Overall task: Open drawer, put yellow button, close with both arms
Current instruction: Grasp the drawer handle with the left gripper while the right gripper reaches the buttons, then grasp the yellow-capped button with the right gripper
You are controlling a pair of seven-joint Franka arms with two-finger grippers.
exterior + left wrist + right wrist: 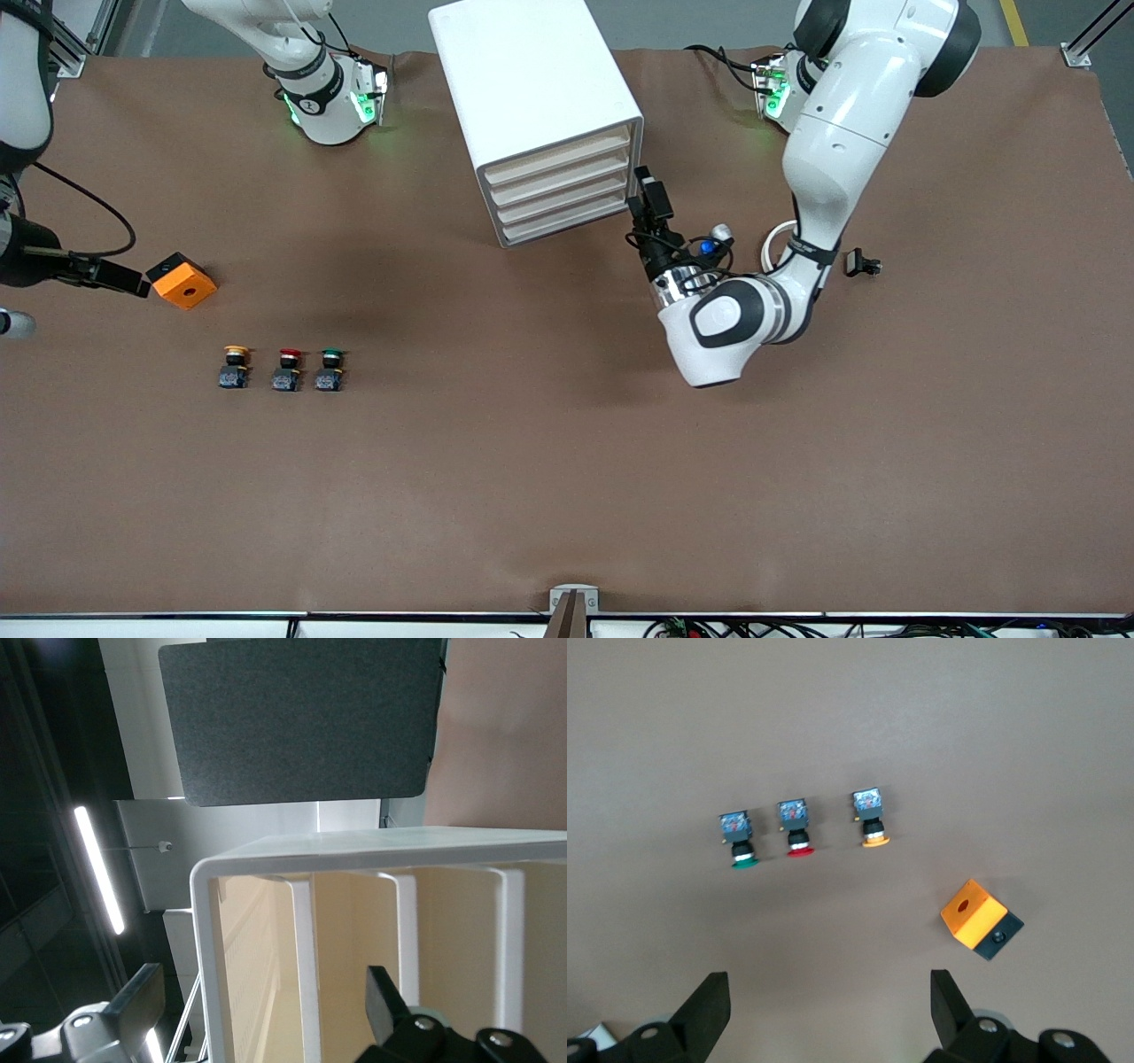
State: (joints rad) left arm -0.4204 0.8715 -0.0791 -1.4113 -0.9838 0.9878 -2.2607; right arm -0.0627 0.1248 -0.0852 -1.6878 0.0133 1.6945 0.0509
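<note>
The white cabinet (532, 71) stands at the table's back middle with all four cream drawers shut. The drawer, the highest one (558, 159), also shows in the left wrist view (257, 957). My left gripper (640, 188) is open at the cabinet's front, at the corner toward the left arm's end. In its wrist view the left gripper (263, 1005) straddles the cabinet's top edge and the highest drawer front, holding nothing. The yellow button (235, 365) stands on the table, also seen in the right wrist view (873, 819). My right gripper (830, 1001) is open and empty above the table.
A red-capped button (288, 368) and a green-capped button (330, 368) stand in a row beside the yellow one. An orange cube (182, 280) lies farther from the front camera than the buttons. A small black part (861, 263) lies toward the left arm's end.
</note>
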